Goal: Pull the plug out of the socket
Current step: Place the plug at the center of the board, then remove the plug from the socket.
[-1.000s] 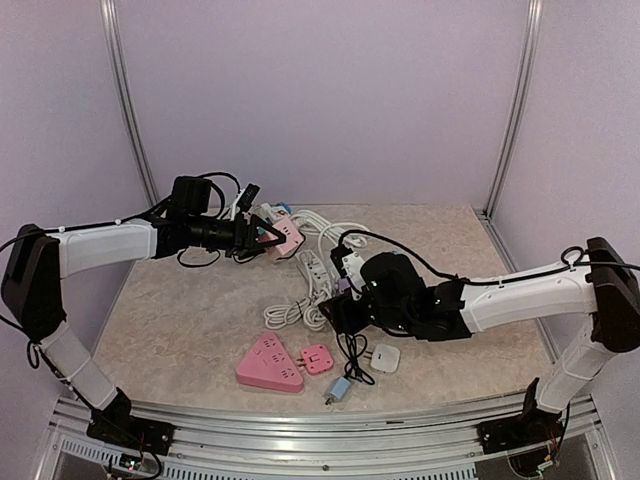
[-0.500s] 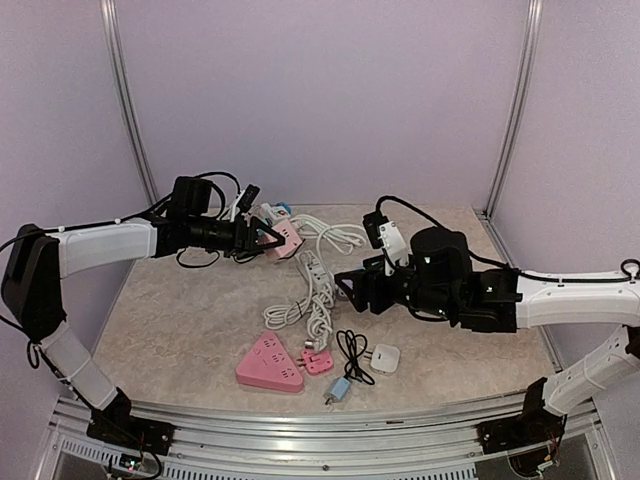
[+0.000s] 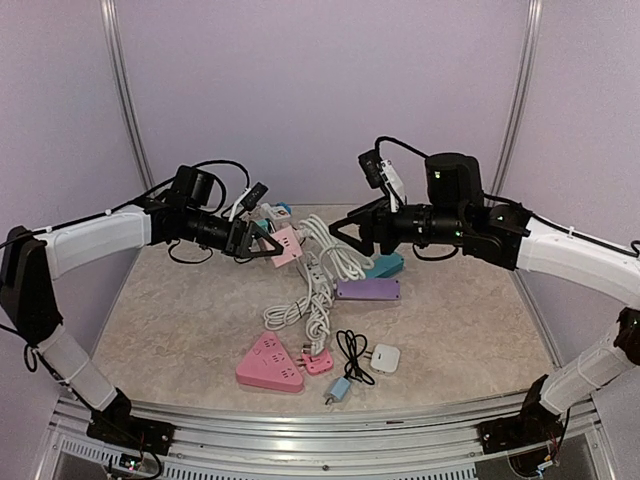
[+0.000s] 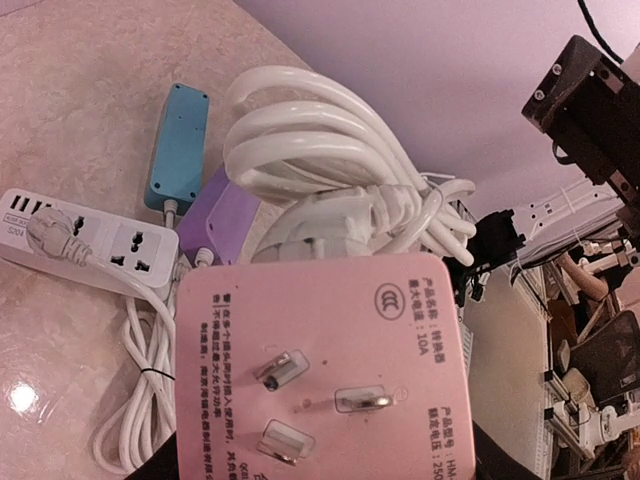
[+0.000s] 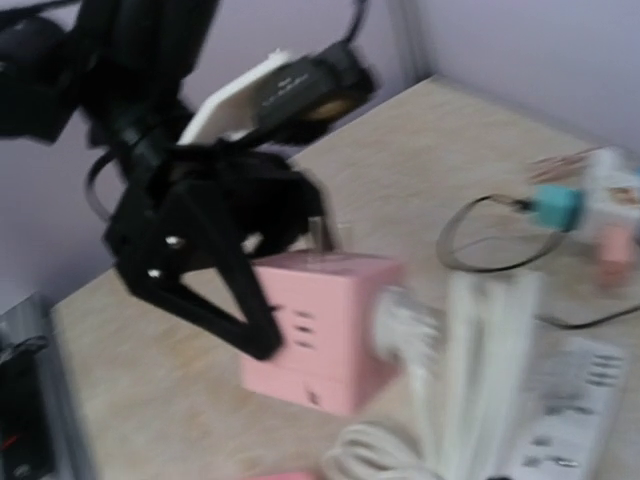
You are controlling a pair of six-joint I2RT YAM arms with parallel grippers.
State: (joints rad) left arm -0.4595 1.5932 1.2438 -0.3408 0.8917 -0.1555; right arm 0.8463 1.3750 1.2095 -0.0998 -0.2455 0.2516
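Step in hand: approach for pull. Pink socket cube (image 3: 287,243) clamped in left gripper (image 3: 268,243) over rear of tabletop (image 3: 180,320); white plug (image 4: 330,215) apparently seated in far face, wrist view blurred; right gripper (image 3: 338,232) spread, empty, near plug. Next: close on plug body; pull straight out against left hold.

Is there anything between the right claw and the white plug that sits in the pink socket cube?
No separate object shows in the gap. The right claw hangs open in the air, facing the white plug; only the plug's own coiled cable bunches there. The left claw grips the pink socket cube from the other side.
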